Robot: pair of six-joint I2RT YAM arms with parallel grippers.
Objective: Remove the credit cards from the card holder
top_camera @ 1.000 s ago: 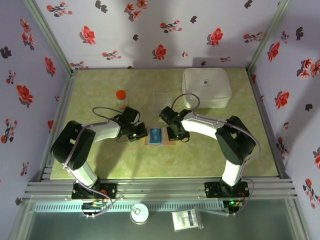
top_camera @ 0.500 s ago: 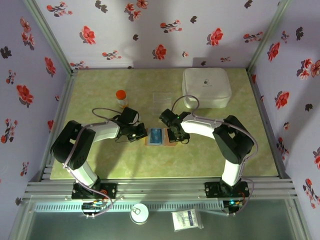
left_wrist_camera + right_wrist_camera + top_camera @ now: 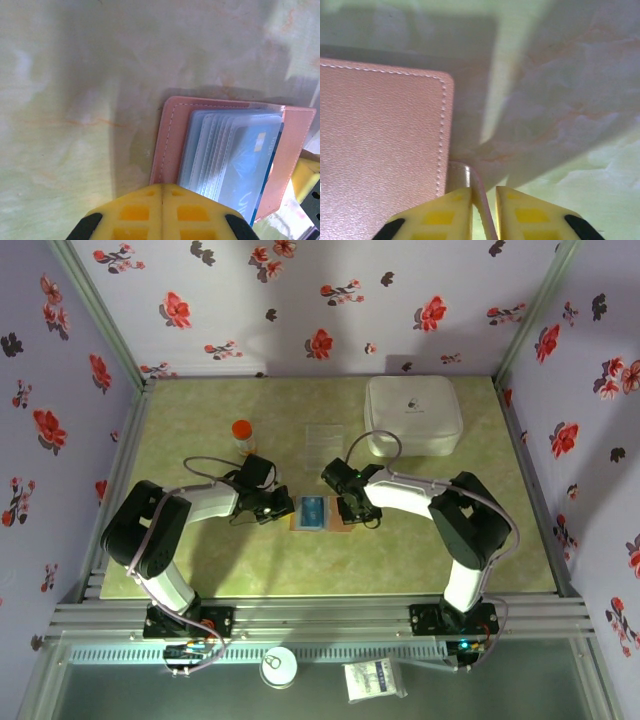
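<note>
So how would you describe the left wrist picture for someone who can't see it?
An open tan card holder lies on a green marbled table, its clear sleeves fanned over a blue card. Closed yellow jaws sit at the picture's bottom edge.

Top view looks down; both wrist views closely share the card holder [image 3: 169,145]

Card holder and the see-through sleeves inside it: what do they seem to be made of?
The card holder looks like leather or imitation leather, matte pinkish tan: pebbled grain, white stitching along the rim. The sleeves seem thin clear plastic, slightly glossy: a blue card shows through them.
</note>
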